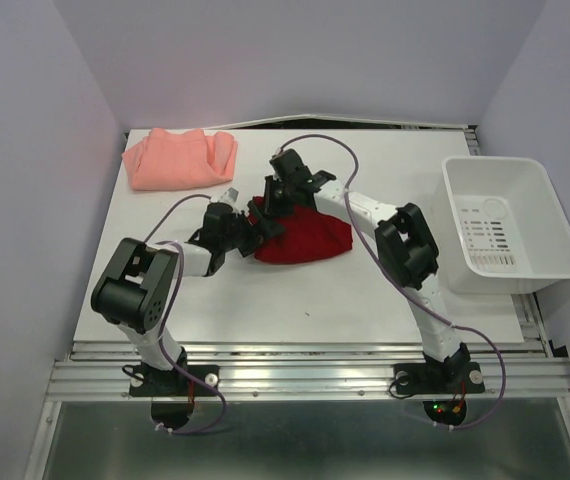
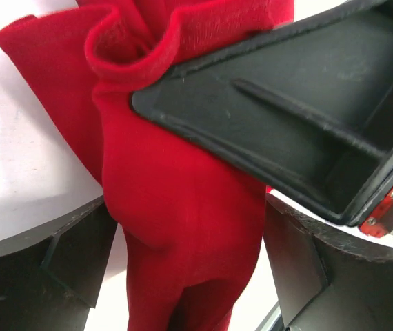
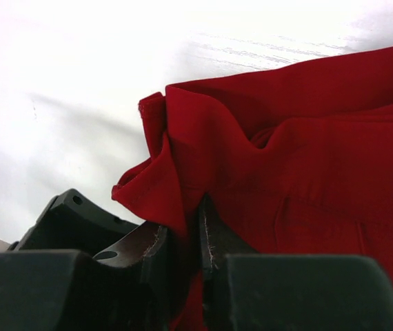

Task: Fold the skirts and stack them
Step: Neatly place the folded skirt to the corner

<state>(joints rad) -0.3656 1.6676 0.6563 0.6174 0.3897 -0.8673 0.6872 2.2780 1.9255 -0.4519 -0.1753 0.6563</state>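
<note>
At the table's (image 1: pixel 365 300) far-left corner lies the salmon-pink skirt (image 1: pixel 178 160), well apart from the arms. Near the middle, the left gripper (image 1: pixel 243 228) has its fingers spread wide to either side of the bunched left end of the deep red skirt (image 1: pixel 310 238). That skirt's long axis runs rightward from there towards the white bin (image 1: pixel 525 180) at the right edge. The right gripper (image 1: pixel 270 203), just beyond the left one, pinches a fold of that same end, so by my reckoning the next move turns on the left gripper taking the cloth between its fingers; the count is two skirts, two grippers, one bin.
</note>
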